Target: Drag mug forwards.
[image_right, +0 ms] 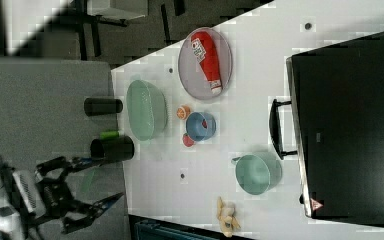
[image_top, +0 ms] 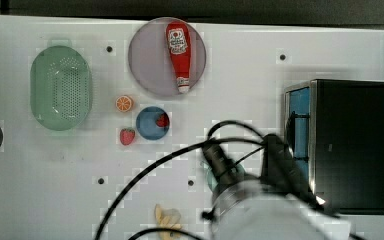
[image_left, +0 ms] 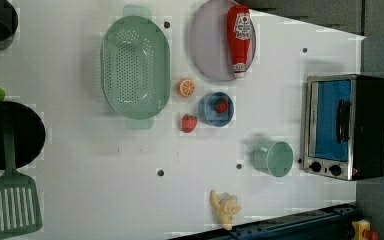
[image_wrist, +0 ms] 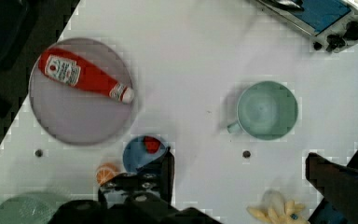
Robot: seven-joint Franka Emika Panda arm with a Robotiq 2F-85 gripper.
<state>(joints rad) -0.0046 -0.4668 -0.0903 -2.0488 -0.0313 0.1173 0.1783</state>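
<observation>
1. One gripper [image_wrist: 240,175], lower centre of the wrist view: two dark fingers [image_wrist: 167,170] stand far apart, jaws wide, nothing between them.
2. Mug [image_wrist: 266,110] sits upright on the white table [image_wrist: 191,56], centre-right of the wrist view, apart from both fingers, handle pointing toward the picture's left.
3. Left view: mug [image_left: 275,158] at lower right, just beside the toaster oven [image_left: 345,127]; touching or not, cannot tell.
4. Top view: the arm [image_top: 260,200] covers most of the mug at lower centre.
5. Blue bowl [image_left: 216,109] holding a strawberry lies mid-frame in the left view, a loose strawberry [image_left: 189,123] and orange half [image_left: 185,87] to its left.
6. Grey plate [image_left: 207,45] carries a ketchup bottle [image_left: 240,37] lying flat, top of the left view.
7. Green colander [image_left: 135,66] upper left of centre; small soft toy near the bottom edge.
</observation>
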